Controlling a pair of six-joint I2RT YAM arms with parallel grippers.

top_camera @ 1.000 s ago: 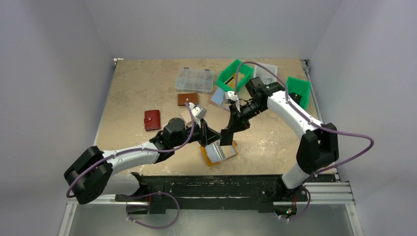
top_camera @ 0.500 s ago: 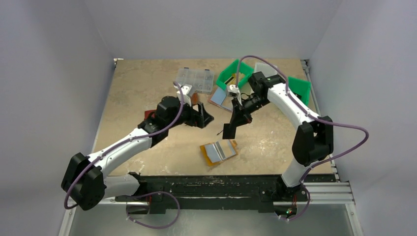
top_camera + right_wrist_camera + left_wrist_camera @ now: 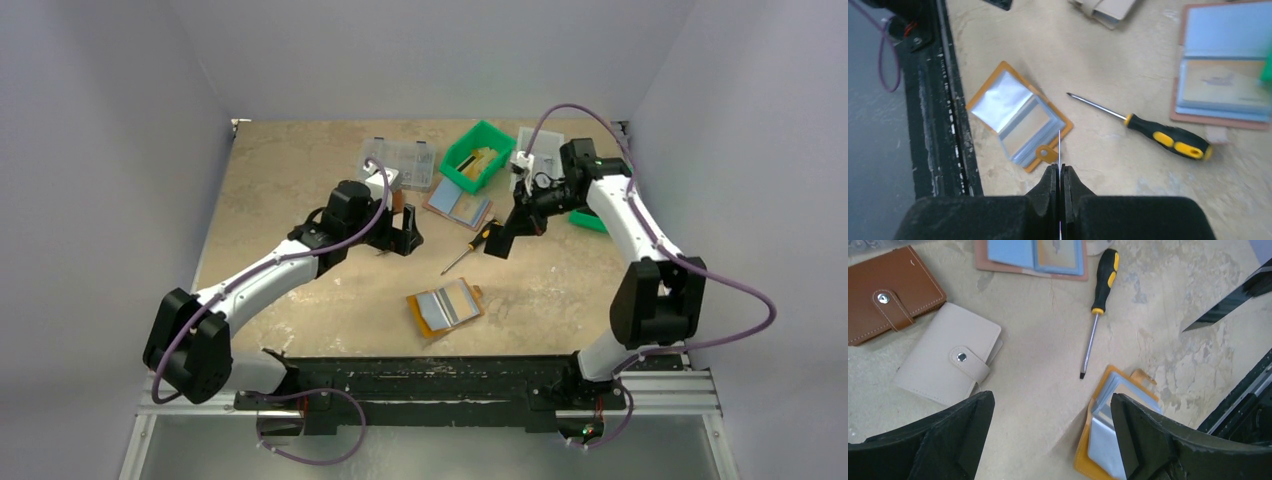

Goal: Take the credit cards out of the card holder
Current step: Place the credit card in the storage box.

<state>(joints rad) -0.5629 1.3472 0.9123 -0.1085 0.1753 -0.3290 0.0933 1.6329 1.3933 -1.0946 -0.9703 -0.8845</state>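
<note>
1. Overall, the beige table (image 3: 300,200) fills the middle of the top view, with grey walls on three sides.
2. Both arms reach toward the centre. The left arm (image 3: 270,275) comes from the lower left and the right arm (image 3: 630,220) bends in from the right.
3. At the upper middle stand a clear compartment box (image 3: 398,163) and, beside it on the right, a green bin (image 3: 478,155).
4. Just below the bin lies an open pinkish holder (image 3: 458,205) with blue pages.
5. The card holder (image 3: 1046,152), mustard yellow, lies open and flat at the lower middle of the top view, near the front edge of the table. No gripper touches it.
6. Inside it only pale blue-grey pages with clear sleeves show.
7. In the upper left of the left wrist view lie a brown wallet (image 3: 890,295) and a beige wallet (image 3: 945,360), both snapped closed and close together.
8. The left gripper (image 3: 1050,400) hangs above the table with its jaws spread wide and nothing between them.
9. The right gripper (image 3: 1059,169) is above the table, its jaws pressed together on a thin pale sliver seen from the edge. It looks like a single card (image 3: 1059,145).
10. A black-and-yellow screwdriver (image 3: 468,248) lies between the pinkish holder and the card holder, touching neither.
</note>
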